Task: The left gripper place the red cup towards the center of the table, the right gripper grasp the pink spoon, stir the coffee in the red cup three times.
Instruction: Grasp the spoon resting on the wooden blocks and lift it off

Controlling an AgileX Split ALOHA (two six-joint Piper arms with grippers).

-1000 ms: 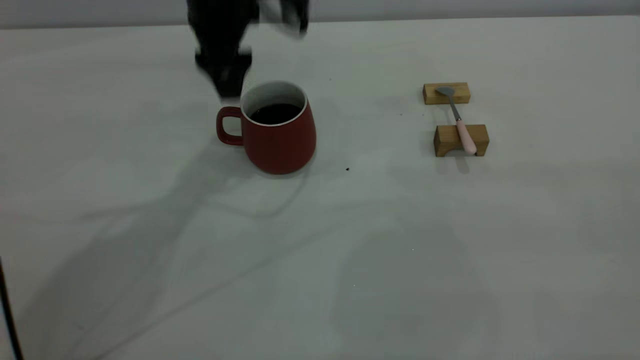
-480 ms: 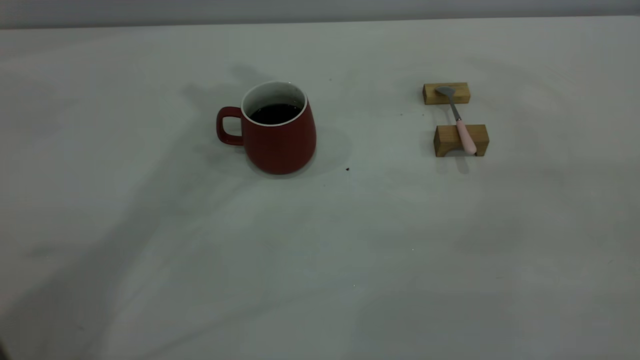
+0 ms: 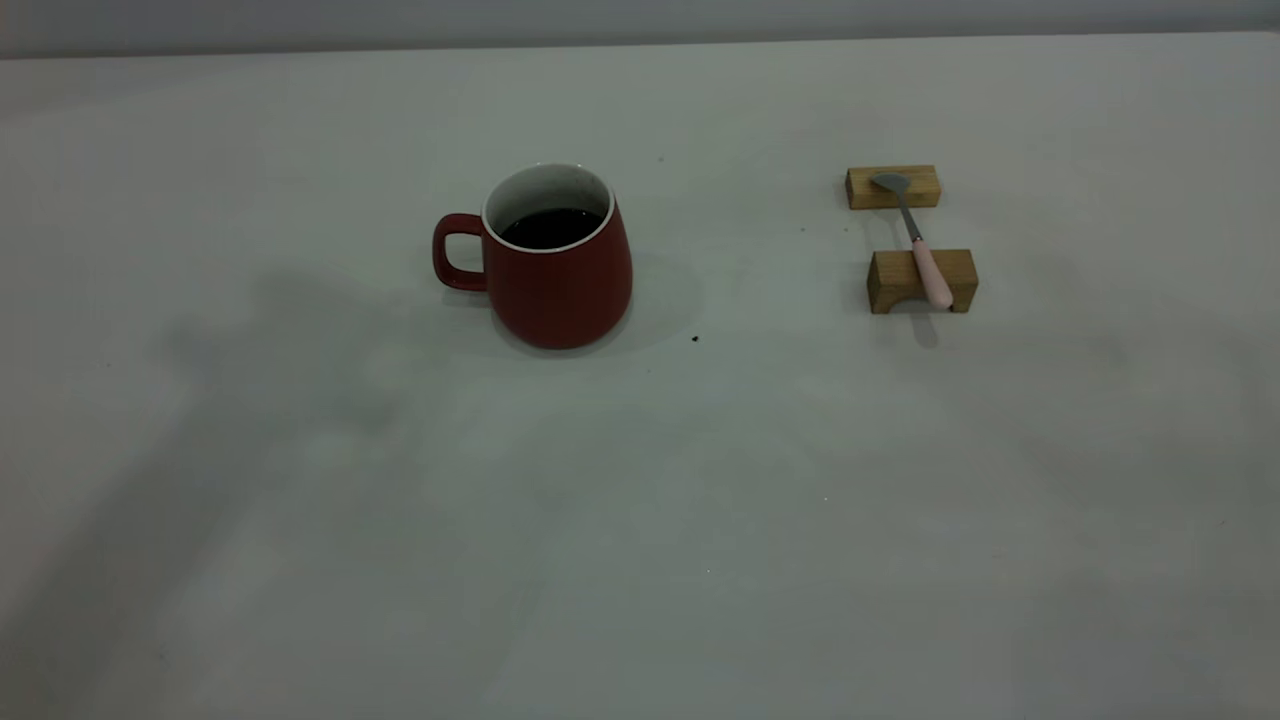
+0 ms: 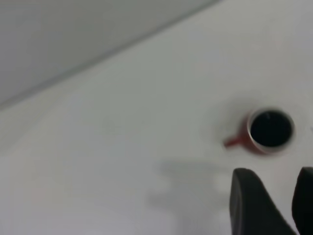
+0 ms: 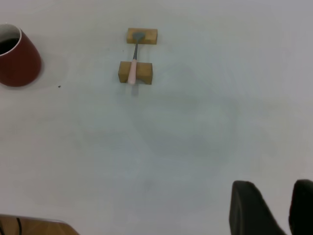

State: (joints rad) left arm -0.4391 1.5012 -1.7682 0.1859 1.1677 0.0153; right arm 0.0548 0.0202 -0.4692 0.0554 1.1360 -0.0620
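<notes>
The red cup stands upright left of the frame's centre on the table, coffee inside, handle toward the left. At right, well apart, the pink spoon bridges two wooden blocks. Broad bare surface lies below both. The left gripper and the right gripper hang high, fingers parted, holding nothing.

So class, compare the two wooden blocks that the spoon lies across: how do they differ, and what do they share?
The far block is flat and low; the near block is taller.
The near block has an arched notch cut in its underside; the far block shows none.
The far block bears the spoon's grey bowl; the near block bears its pink handle.
Both are tan wood and rest on the table, apart from each other.
</notes>
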